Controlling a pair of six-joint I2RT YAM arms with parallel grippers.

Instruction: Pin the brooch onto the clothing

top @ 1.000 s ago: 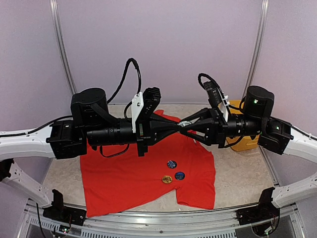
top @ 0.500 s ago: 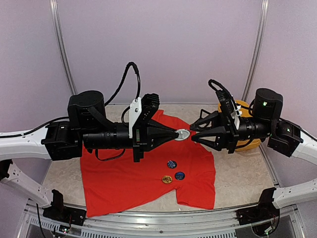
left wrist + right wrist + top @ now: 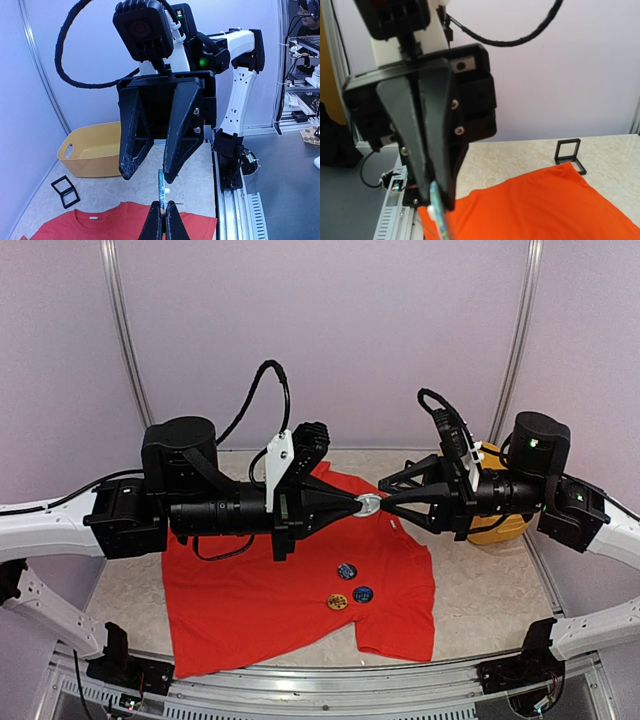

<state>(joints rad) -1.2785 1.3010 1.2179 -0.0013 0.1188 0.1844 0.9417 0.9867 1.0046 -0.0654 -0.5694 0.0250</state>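
Observation:
The brooch [image 3: 369, 506], a round badge seen edge-on, hangs in mid-air above the clothing [image 3: 270, 590], a red-orange T-shirt spread flat on the table. My left gripper [image 3: 360, 505] is shut on the brooch's lower edge [image 3: 161, 190], and a small white nub sticks out of its side. My right gripper [image 3: 385, 502] faces it from the right. Its jaws stand apart around the brooch's far edge [image 3: 150, 176], one finger close beside it. The right wrist view shows the left gripper holding the brooch [image 3: 438, 216] over the shirt [image 3: 545, 205]; the right fingers are out of that view.
Three round badges [image 3: 346, 570] [image 3: 363, 594] [image 3: 338, 602] lie on the shirt's lower right. A yellow basket [image 3: 490, 530] stands at the back right behind the right arm. A small black frame stand [image 3: 65, 191] sits on the table near the shirt's collar.
The right gripper drew back a little to the right, then edged in again to the brooch with its jaw gap almost unchanged. The left gripper kept its hold and barely shifted.

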